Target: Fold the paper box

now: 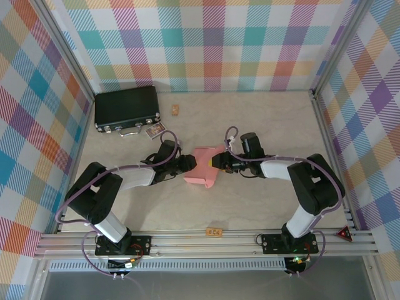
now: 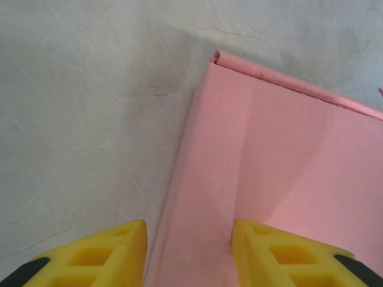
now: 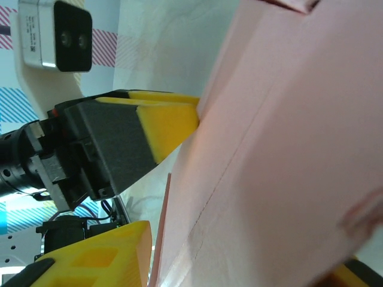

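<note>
The salmon-pink paper box [image 1: 203, 167] lies partly folded mid-table, between both arms. My left gripper [image 1: 186, 164] meets its left edge. In the left wrist view a folded side strip of the box [image 2: 287, 167] runs between the two yellow fingers of that gripper [image 2: 188, 230], which is part open. My right gripper [image 1: 217, 161] holds the box's right side. In the right wrist view the pink card [image 3: 287, 149] lies between the fingers of that gripper [image 3: 239, 257], the far finger mostly hidden behind it. The left arm's yellow finger [image 3: 170, 119] presses the card from the other side.
A black case with metal latches [image 1: 127, 107] sits at the back left, a small card [image 1: 155, 130] just in front of it. A small wooden piece [image 1: 175, 110] lies beside the case, and an orange tag [image 1: 214, 232] near the front rail.
</note>
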Robot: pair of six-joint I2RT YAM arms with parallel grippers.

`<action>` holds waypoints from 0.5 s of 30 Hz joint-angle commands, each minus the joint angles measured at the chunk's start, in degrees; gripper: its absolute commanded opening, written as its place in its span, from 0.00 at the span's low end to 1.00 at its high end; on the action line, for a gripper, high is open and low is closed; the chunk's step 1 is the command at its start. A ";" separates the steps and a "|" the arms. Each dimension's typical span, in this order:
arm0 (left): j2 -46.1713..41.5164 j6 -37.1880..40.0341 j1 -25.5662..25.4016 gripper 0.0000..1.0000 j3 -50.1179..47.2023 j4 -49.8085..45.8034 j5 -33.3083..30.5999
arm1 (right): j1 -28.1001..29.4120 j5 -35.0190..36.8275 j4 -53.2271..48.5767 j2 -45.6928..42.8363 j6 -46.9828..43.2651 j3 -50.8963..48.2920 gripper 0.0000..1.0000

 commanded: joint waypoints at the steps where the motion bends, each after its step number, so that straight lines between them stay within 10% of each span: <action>1: 2.18 0.16 -0.36 0.44 -1.23 1.45 3.23 | 1.68 -0.96 -1.98 -1.72 -2.43 3.56 0.42; 15: 5.39 0.13 1.56 0.47 -0.15 4.39 5.07 | 2.97 2.70 -10.35 -0.54 -5.11 11.51 0.44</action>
